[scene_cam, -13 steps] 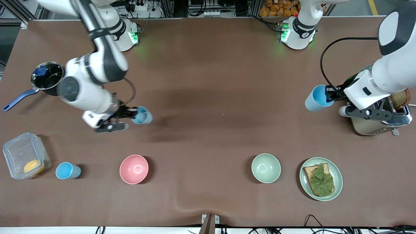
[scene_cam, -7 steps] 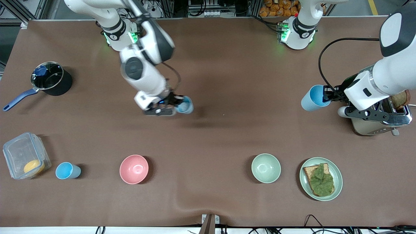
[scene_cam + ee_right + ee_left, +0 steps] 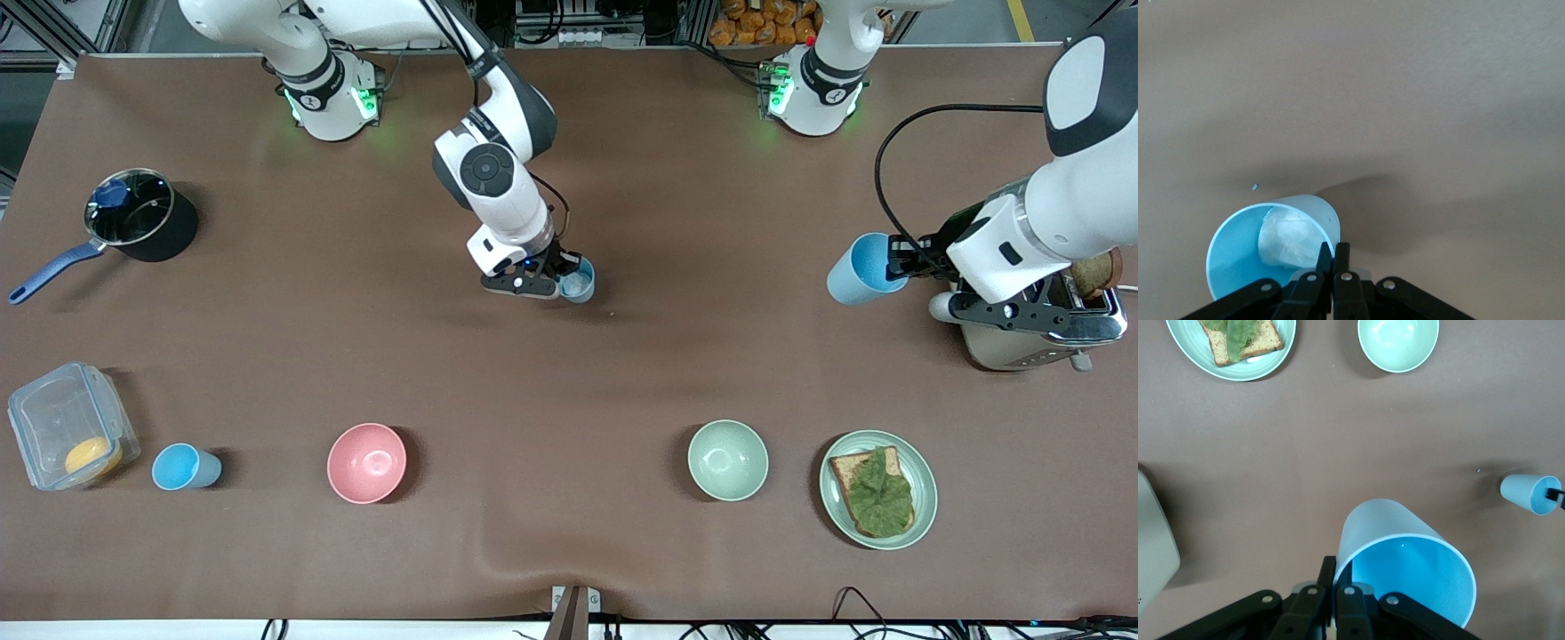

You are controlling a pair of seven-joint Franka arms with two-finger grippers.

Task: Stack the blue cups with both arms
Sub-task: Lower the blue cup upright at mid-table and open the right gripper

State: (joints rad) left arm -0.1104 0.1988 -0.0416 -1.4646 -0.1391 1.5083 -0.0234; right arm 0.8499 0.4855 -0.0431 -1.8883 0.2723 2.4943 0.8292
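Right gripper [image 3: 564, 283] clamped on the rim of a paler blue cup [image 3: 578, 283], over the middle of the brown table [image 3: 622, 373]. Carried there in 1 second from a spot near the saucepan [image 3: 133, 218] at the right arm's end. Cup tilted, whitish patch inside.

Left gripper [image 3: 898, 263] pinched on the rim of a brighter blue cup [image 3: 861, 268], held tilted in the air just beside the toaster [image 3: 1036, 333]. Shifted only slightly since 0.5 seconds earlier.

A 3rd blue cup [image 3: 184, 467] untouched on the table, between the clear container [image 3: 67, 436] and the pink bowl [image 3: 366, 462]. Green bowl [image 3: 727, 460] and plate of toast [image 3: 877, 489] unmoved.
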